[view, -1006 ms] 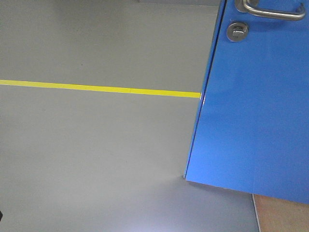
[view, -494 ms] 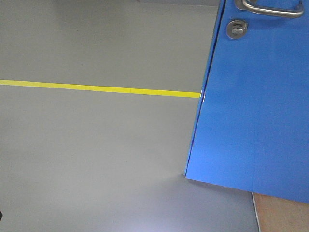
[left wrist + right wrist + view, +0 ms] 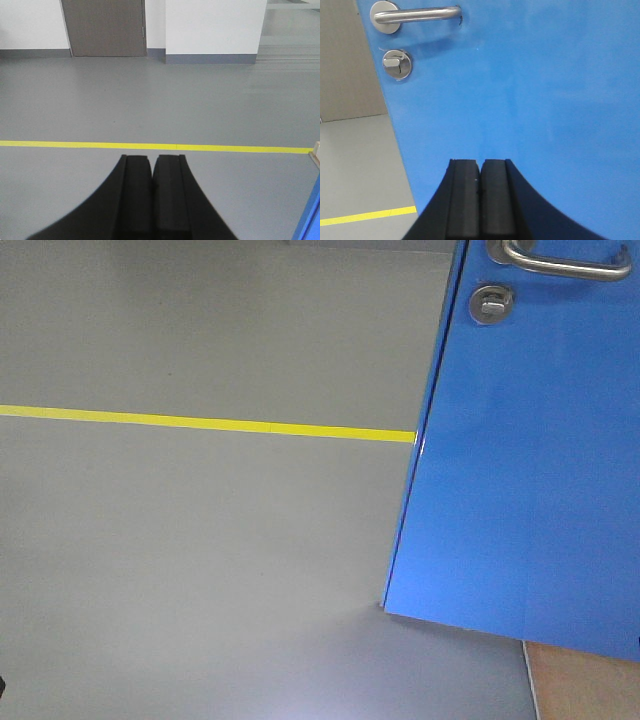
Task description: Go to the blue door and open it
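My right gripper [image 3: 480, 167], clenched on nothing, faces the blue door [image 3: 530, 90] below its silver lever handle [image 3: 415, 15] and thumb-turn lock [image 3: 396, 64] (door filling the front view's right side), while my left gripper [image 3: 152, 162], also clenched, points over grey floor [image 3: 150, 100] crossed by a yellow line [image 3: 150, 146].

Door [image 3: 530, 460] right, floor line [image 3: 200, 423] left
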`<state>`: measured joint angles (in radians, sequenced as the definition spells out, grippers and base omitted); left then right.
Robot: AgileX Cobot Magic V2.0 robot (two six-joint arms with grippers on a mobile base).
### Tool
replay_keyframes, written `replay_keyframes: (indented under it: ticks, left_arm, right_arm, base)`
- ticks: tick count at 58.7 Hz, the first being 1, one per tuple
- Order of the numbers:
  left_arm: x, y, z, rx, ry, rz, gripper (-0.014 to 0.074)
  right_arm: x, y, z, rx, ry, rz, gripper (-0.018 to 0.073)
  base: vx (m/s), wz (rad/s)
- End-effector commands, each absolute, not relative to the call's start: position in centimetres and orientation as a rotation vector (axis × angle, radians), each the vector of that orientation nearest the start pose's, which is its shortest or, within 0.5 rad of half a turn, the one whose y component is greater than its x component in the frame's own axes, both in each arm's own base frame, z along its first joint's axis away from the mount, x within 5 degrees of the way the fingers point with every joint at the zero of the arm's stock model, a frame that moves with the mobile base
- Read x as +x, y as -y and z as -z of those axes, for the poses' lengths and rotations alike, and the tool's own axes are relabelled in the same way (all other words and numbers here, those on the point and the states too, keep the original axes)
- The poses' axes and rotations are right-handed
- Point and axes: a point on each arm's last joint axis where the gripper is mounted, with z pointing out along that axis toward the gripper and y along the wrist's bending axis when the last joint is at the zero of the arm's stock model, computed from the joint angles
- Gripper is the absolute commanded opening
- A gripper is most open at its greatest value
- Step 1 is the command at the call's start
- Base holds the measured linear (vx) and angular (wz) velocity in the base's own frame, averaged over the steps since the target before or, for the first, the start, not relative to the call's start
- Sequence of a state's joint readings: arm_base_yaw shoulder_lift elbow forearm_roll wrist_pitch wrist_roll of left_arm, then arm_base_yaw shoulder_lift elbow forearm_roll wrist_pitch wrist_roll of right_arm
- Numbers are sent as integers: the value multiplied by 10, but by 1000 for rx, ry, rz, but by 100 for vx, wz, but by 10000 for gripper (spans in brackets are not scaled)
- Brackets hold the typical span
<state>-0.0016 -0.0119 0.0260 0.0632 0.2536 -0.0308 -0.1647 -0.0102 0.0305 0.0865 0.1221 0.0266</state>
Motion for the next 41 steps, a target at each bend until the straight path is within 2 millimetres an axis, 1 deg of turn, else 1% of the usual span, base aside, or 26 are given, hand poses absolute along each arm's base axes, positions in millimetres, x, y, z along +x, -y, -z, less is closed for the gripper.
replay_keyframes:
  ticks: [1,41]
  left_arm:
    - [54,0,-199,19,-1636,-21,73]
    - [54,0,-199,19,-1636,-21,73]
  right_arm:
    - [56,9,-200,214,-1524,42,12]
    - [55,9,-200,194,-1518,61,12]
  base:
    - [0,0]
    - [0,0]
